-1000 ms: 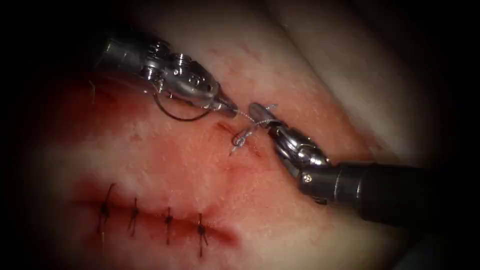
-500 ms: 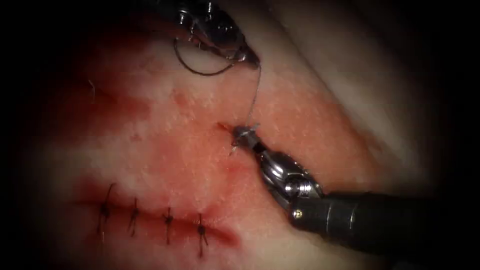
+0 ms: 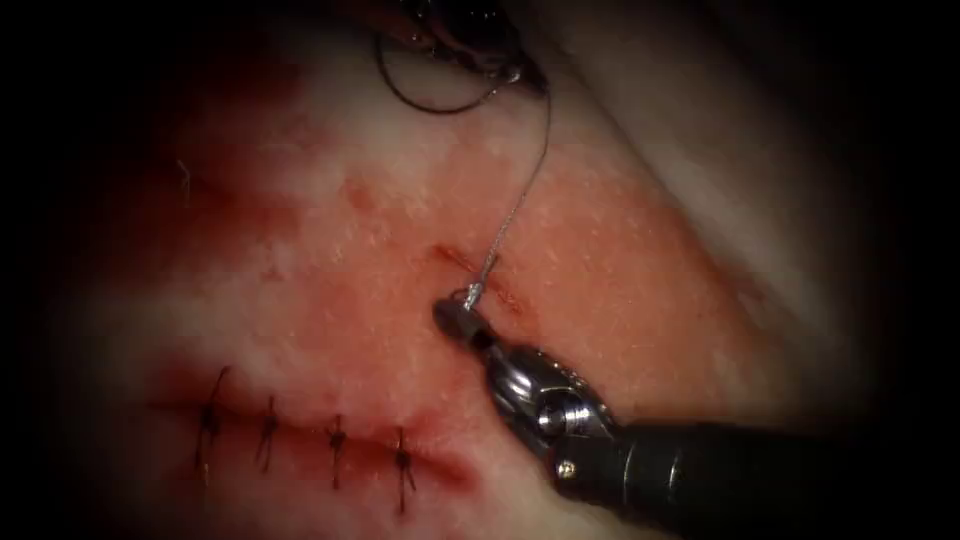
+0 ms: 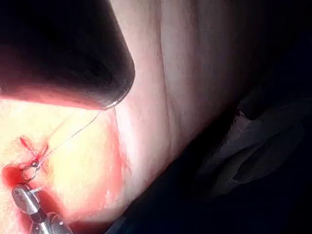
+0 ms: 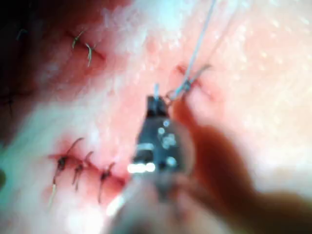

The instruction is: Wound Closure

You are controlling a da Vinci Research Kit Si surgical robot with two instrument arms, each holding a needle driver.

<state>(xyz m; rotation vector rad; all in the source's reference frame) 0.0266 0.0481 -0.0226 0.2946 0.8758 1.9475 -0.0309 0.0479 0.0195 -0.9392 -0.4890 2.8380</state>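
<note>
Reddened tissue (image 3: 330,260) underlies right end effector (image 3: 455,318) clamped on thread (image 3: 515,210); left end effector (image 3: 500,60) grips needle (image 3: 430,100).

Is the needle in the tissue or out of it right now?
Out. The needle hangs clear above the tissue, held at the left claw; the thread runs in a slight curve down to the knot at the right claw.
</note>
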